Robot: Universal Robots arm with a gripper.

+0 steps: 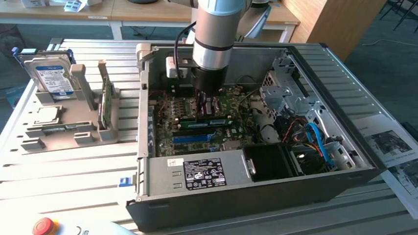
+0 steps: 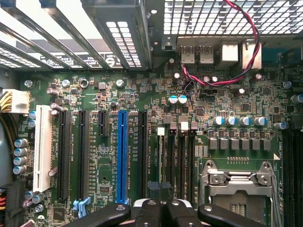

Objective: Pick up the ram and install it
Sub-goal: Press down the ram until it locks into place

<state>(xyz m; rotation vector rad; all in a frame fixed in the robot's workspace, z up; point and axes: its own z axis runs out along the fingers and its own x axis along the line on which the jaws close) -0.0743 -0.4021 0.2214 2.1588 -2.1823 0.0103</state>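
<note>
My gripper point(image 1: 205, 102) reaches down inside the open computer case point(image 1: 339, 112), low over the green motherboard point(image 1: 225, 105). In the wrist view its black fingers point(image 2: 149, 212) are shut together above the row of black memory slots point(image 2: 177, 156). Just below the gripper, a green ram point(image 1: 207, 121) with a white sticker stands in the slots. I cannot tell whether the fingers touch it. Another thin green stick point(image 1: 104, 104) stands upright in the grey rack point(image 1: 72, 132) at the exterior view's left.
A hard drive point(image 1: 51, 74) with a blue-white label stands in the rack. The case holds a grey power supply point(image 1: 205, 172), a metal drive cage point(image 1: 284, 90) and blue cables point(image 1: 320, 142). A red button point(image 1: 44, 226) sits at the table's near edge. Papers point(image 1: 392, 144) lie to the right.
</note>
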